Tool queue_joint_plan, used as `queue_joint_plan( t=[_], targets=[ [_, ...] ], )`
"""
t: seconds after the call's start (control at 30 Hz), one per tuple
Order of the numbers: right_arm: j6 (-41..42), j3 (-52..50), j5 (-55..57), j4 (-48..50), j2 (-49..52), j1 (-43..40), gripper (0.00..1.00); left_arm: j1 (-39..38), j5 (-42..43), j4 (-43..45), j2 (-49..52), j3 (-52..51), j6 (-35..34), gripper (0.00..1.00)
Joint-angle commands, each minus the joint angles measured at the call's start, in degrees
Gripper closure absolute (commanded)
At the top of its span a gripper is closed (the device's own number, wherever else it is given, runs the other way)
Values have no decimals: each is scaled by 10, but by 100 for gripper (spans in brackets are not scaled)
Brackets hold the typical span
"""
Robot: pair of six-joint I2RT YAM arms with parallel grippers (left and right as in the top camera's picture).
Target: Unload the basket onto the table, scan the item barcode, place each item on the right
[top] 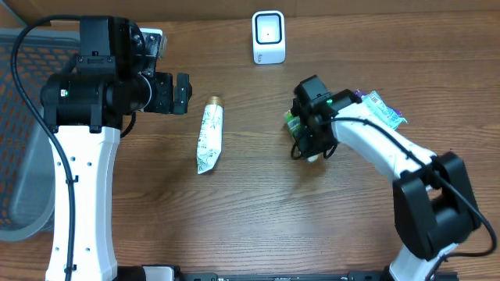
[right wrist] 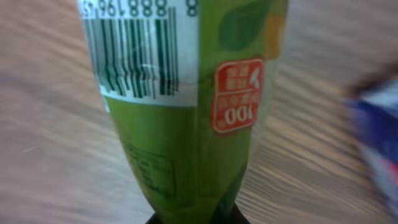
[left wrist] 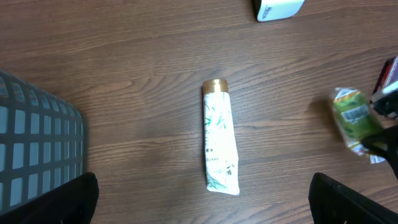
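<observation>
My right gripper [top: 304, 138] is shut on a green packet [top: 292, 123], pinching its lower end between the jaws [right wrist: 193, 218]. The packet [right wrist: 186, 124] fills the right wrist view, and its white barcode label [right wrist: 134, 56] faces the camera. From the left wrist view the same packet [left wrist: 353, 118] shows at the far right. The white scanner [top: 268, 37] stands at the table's back edge, apart from the packet. My left gripper [top: 181, 94] hangs wide open above the table, with nothing between its fingers [left wrist: 62, 199].
A white tube with a gold cap [top: 209, 134] lies flat mid-table, below the left gripper [left wrist: 202, 202]. A blue and purple packet [top: 383, 109] lies behind the right arm. A grey mesh basket [top: 23, 156] sits at the left edge.
</observation>
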Motion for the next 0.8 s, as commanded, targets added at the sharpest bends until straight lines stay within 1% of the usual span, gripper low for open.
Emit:
queue_joint_plan(
  t=[0.0, 0.17, 0.2, 0.23, 0.27, 0.3, 0.33, 0.37, 0.43, 0.5, 0.57, 0.63, 0.7, 0.73, 0.77],
  targets=[
    [85, 10, 172, -2, -15, 57, 96, -2, 6, 1, 2, 5, -4, 1],
    [143, -4, 299, -8, 22, 121, 96, -2, 6, 1, 2, 5, -4, 0],
    [150, -4, 315, -10, 32, 131, 93, -2, 6, 1, 2, 5, -4, 0],
    [150, -4, 315, -11, 37, 136, 86, -2, 6, 1, 2, 5, -4, 1],
    [150, -4, 313, -12, 44, 143, 72, -2, 6, 1, 2, 5, -4, 0],
    [150, -4, 306, -14, 48, 149, 65, -2, 6, 1, 2, 5, -4, 0],
    [150, -4, 296, -15, 51, 153, 61, -2, 6, 1, 2, 5, -4, 0],
    [150, -4, 287, -15, 51, 156, 59, -2, 6, 1, 2, 5, -4, 1],
    [144, -3, 249, -14, 50, 162, 51, -2, 6, 1, 2, 5, -4, 0],
    [141, 2, 215, -17, 50, 164, 50, -2, 6, 1, 2, 5, -4, 0],
    [111, 12, 163, -22, 44, 164, 48, -2, 6, 1, 2, 5, -4, 0],
    [83, 24, 116, -24, 31, 159, 45, -2, 6, 1, 2, 5, -4, 0],
    [51, 35, 67, -26, 9, 148, 39, -2, 6, 1, 2, 5, -4, 0],
    [43, 40, 51, -28, -2, 142, 35, -2, 6, 1, 2, 5, -4, 0],
    [41, 46, 42, -31, -14, 134, 28, -2, 6, 1, 2, 5, -4, 0]
  ],
)
